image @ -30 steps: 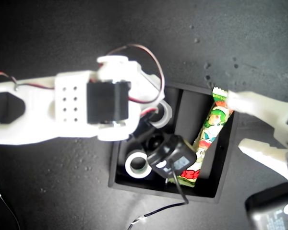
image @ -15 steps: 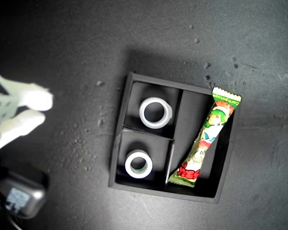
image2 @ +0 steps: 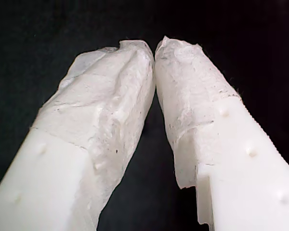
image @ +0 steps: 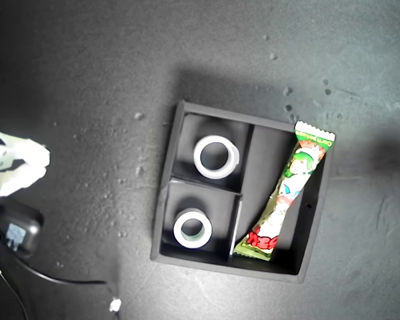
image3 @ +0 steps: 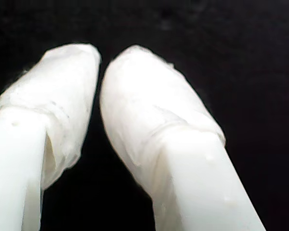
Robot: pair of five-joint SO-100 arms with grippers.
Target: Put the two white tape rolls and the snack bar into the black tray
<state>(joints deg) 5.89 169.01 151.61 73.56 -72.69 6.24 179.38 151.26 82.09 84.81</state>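
In the exterior view the black tray lies right of the middle. One white tape roll rests in its upper small compartment and the other white tape roll in the lower one. The snack bar lies slanted in the long compartment, its upper crimped end resting over the tray's rim. My first gripper is shut and holds nothing, over dark ground. My second gripper is also shut on nothing. A white gripper shows at the exterior view's left edge, far from the tray. Which arm it belongs to cannot be told.
A black camera housing hangs below that gripper at the exterior view's left edge, with a thin black cable trailing along the dark mat toward the lower right. Pale specks dot the mat.
One second ago one arm hung over the tray and another stood at the exterior view's right. Both have pulled away; only one gripper remains, drawn further to the left edge.
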